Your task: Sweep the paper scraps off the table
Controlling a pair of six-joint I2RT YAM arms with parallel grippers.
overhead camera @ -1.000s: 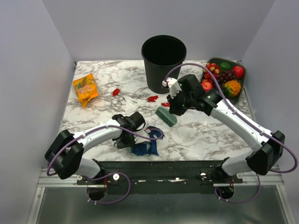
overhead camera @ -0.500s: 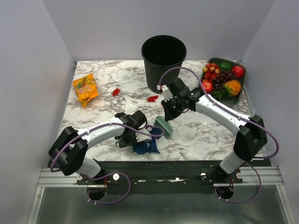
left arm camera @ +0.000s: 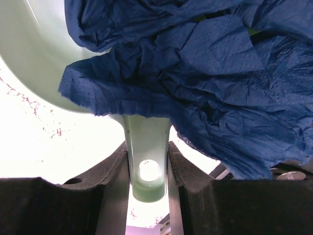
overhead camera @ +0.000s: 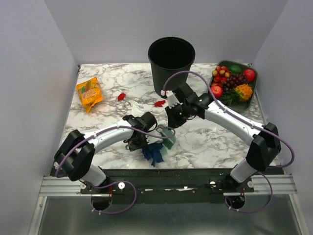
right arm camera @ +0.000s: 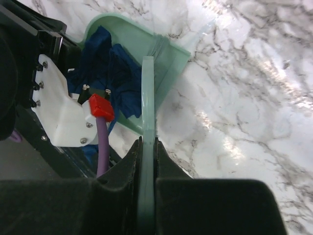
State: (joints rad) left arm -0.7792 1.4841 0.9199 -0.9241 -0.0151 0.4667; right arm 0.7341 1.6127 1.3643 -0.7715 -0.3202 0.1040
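Teal dustpan [right arm camera: 129,36] pinched by left gripper [left arm camera: 146,156], blue paper [left arm camera: 205,73] heaped inside, right gripper [right arm camera: 147,152] clamping brush [right arm camera: 148,88], red paper scraps [overhead camera: 122,97] upper left.

Legible text: none | orange snack packet [overhead camera: 89,94], far-left of bench [overhead camera: 215,142]: printed front, lettering too small to read | both wrist views: no readable labels, brands or numbers

Several paper scraps [overhead camera: 122,97], one bin [overhead camera: 171,73], one packet [overhead camera: 89,94], one dustpan [right arm camera: 139,36].
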